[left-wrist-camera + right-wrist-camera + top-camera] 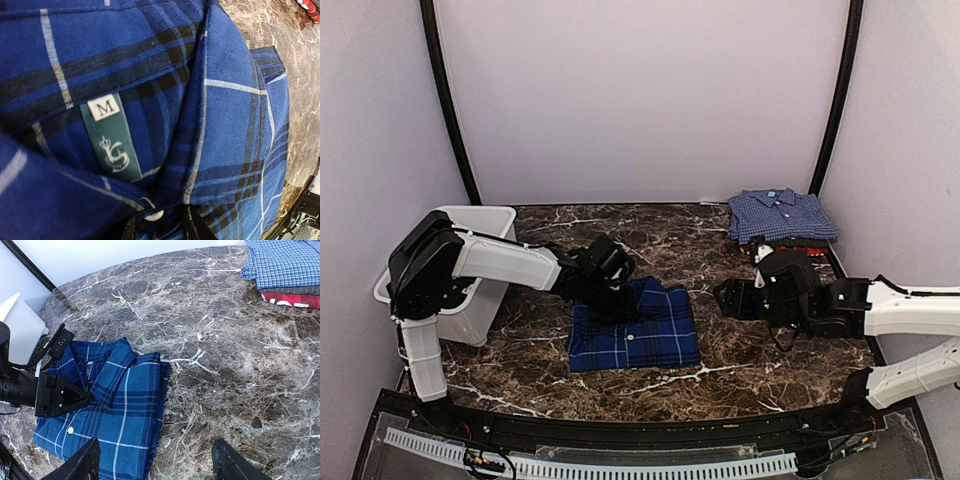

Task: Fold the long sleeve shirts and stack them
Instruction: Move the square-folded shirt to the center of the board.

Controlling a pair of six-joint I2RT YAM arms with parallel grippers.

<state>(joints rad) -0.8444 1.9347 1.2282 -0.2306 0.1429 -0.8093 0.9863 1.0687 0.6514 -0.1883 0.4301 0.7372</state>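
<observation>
Marble table (740, 350), folded plaid shirt (655, 340), collar (114, 371) rearward

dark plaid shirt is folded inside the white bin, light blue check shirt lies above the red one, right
No: the dark plaid shirt lies folded on the table, beside the white bin, as the top external view shows. The light blue check shirt does lie above the red one.

This is a robot test lab, not a home. The left arm (500, 262) and the right arm (910, 308) are bolted at the near edge of a marble-patterned bench (720, 370). Plain pale walls (640, 100) box it in, with black poles (445, 100) at the far corners. A slotted white cable duct (620, 467) runs along the near edge.
</observation>
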